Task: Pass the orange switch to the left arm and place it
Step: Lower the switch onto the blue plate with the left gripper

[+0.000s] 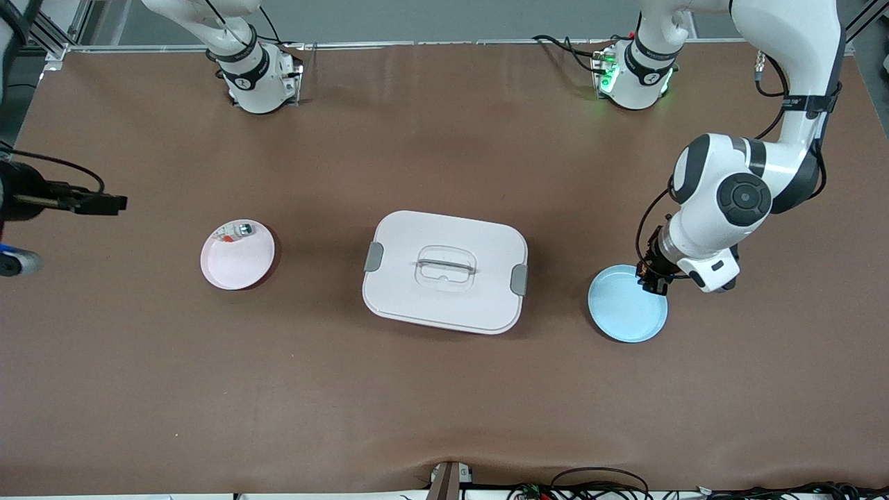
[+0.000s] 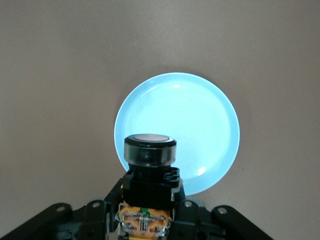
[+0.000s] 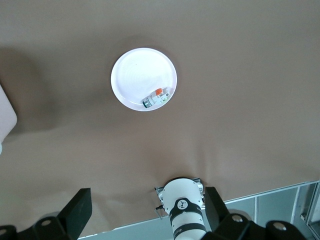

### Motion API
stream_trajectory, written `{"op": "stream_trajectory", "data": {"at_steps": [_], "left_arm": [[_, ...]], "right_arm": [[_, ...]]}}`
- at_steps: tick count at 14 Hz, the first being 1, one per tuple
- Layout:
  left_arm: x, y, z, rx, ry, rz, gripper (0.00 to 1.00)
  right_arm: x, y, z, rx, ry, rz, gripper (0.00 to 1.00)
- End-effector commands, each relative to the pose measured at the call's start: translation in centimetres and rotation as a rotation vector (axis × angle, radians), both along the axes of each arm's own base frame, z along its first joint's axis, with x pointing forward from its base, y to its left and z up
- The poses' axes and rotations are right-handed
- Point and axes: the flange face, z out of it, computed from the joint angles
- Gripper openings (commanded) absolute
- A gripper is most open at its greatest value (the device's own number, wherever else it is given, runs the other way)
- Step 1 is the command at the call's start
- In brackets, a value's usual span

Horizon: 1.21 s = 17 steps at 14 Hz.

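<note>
My left gripper (image 1: 654, 276) is shut on the orange switch (image 2: 150, 155), a black cylinder with an orange block at its base. It holds the switch over the edge of the blue plate (image 1: 625, 309), which lies toward the left arm's end of the table and also shows in the left wrist view (image 2: 195, 120). The white box (image 1: 444, 271) with grey latches stands in the middle of the table. My right gripper (image 1: 104, 203) is open and empty, high over the right arm's end of the table; its fingers (image 3: 80, 210) stand wide apart.
A pink plate (image 1: 236, 267) lies beside the box toward the right arm's end and shows in the right wrist view (image 3: 135, 75). On its rim lies a whitish part with a greenish-silver cap (image 1: 237, 230). Bare brown table surrounds both plates.
</note>
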Motion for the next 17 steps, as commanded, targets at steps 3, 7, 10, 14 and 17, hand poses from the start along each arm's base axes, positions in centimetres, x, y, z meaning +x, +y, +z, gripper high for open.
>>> {"op": "stream_trajectory", "data": {"at_steps": [3,7,10,14,17], "left_arm": [[-0.8,0.1,-3.8,0.01,-0.019,0.067,0.16],[-0.6,-0.2,-7.1,0.006,-0.012,0.11,0.16],[-0.5,-0.7,-9.5,0.003,-0.007,0.11,0.17],[0.3,-0.8,-11.2,-0.013,-0.047,0.109,0.18],[0.5,-0.7,-12.0,-0.009,-0.059,0.099,0.18]], "right_arm": [[-1.1,0.2,1.7,-0.01,-0.023,0.037,1.0],[-1.5,1.2,2.2,0.01,-0.023,0.073,1.0],[-1.7,1.6,2.6,0.018,-0.03,0.082,1.0],[-1.7,1.4,2.9,0.026,-0.042,0.075,1.0],[-1.8,2.1,3.0,0.018,-0.046,0.079,1.0]]}}
